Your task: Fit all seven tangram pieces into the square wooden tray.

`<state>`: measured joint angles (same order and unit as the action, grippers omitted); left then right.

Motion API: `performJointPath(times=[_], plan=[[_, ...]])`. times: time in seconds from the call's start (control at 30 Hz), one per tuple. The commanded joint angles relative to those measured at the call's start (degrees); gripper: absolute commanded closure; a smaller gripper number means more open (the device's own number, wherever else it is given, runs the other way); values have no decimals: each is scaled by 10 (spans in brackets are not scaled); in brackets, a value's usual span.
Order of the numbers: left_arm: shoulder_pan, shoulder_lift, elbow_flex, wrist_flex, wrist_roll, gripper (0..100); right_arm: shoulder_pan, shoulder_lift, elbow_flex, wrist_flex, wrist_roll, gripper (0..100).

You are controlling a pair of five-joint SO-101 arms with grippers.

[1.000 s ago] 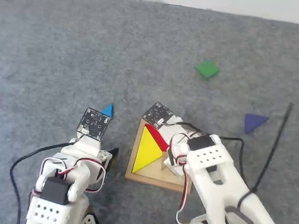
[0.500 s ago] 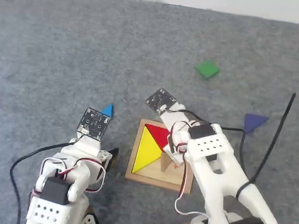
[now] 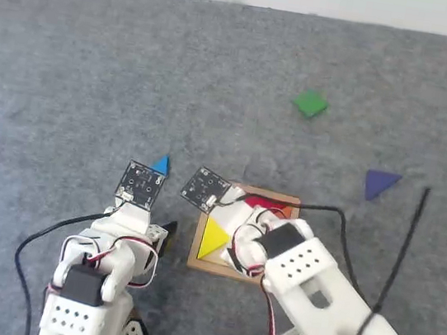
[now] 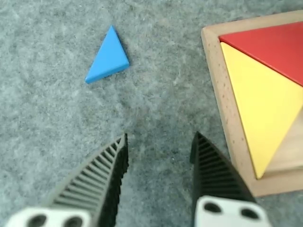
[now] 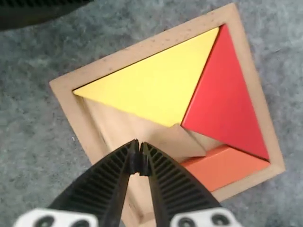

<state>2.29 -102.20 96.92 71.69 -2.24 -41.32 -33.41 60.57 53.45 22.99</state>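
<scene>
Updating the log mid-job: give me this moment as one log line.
tray: yellow, red, orange in | mat: blue, green, purple pieces loose | left gripper: open, near blue | right gripper: shut, over tray

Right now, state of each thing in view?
square wooden tray, partly filled
yellow triangle, in tray
red triangle, in tray
orange piece, in tray
light blue triangle, outside tray
green square, outside tray
dark blue triangle, outside tray
left gripper, open
right gripper, shut, empty

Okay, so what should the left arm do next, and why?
Probably ease the left claw forward over the blue triangle and close on it. Its jaws are open, the triangle lies on the mat just ahead, outside the wooden tray, which has bare floor showing.
</scene>
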Motion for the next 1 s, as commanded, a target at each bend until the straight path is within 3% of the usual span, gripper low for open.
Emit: performJointPath(times=[0.0, 0.13, 0.4, 0.6, 0.97], plan=[[3, -4, -4, -3, -1, 793, -5, 57, -4, -45, -8, 991], [3, -4, -4, -3, -1, 793, 2, 102, -5, -68, -25, 991], [3, -4, -4, -3, -1, 793, 109, 124, -41, -61, -5, 991], [3, -4, -4, -3, -1, 793, 115, 108, -76, -58, -6, 991], [3, -4, -4, -3, -1, 793, 129, -110, -219, 124, -18, 988]])
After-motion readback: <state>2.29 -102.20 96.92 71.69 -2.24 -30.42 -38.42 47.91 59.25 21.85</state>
